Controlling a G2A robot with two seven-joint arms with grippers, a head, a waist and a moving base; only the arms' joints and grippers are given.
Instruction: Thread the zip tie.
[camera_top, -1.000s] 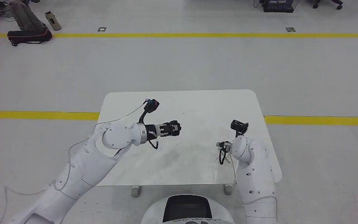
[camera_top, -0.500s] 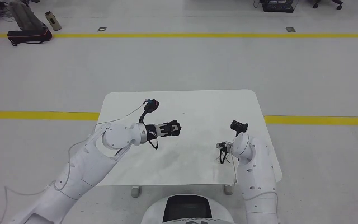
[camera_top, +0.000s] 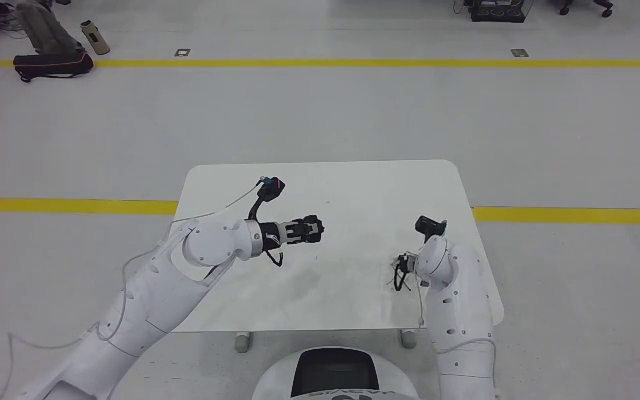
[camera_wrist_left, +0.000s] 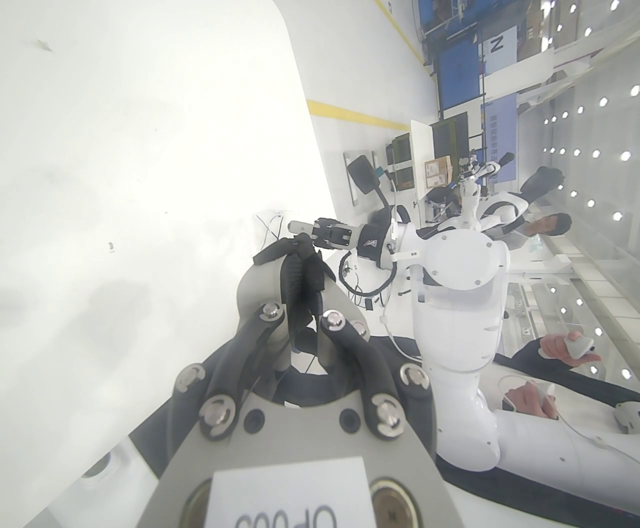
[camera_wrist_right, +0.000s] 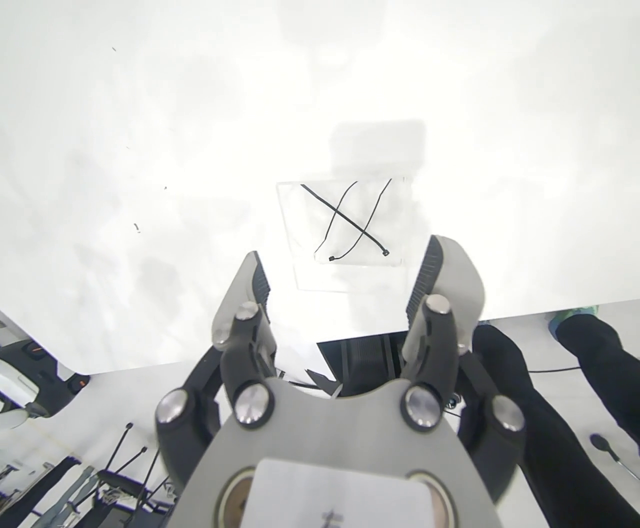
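Black zip ties (camera_wrist_right: 350, 222) lie crossed in a shallow clear tray (camera_wrist_right: 305, 280) on the white table (camera_top: 350, 190), close to its near right edge. In the top view the zip ties (camera_top: 399, 279) show as thin dark strands. My right gripper (camera_wrist_right: 345, 262) hangs just above the tray's near side, open, with nothing between its fingers. It appears small in the top view as the right gripper (camera_top: 403, 268). My left gripper (camera_wrist_left: 295, 252) is held above the middle of the table, shut, with no zip tie seen in it. From above, the left gripper (camera_top: 312, 228) points toward the right arm.
The table's near edge runs a short way in front of the tray (camera_wrist_right: 450, 310), on my side of it. A few small dark specks (camera_wrist_right: 136, 228) mark the bare white surface. Wide bare tabletop lies between the two grippers.
My right gripper has shifted slightly toward the table's near right edge, over the zip ties. The left arm has not moved.
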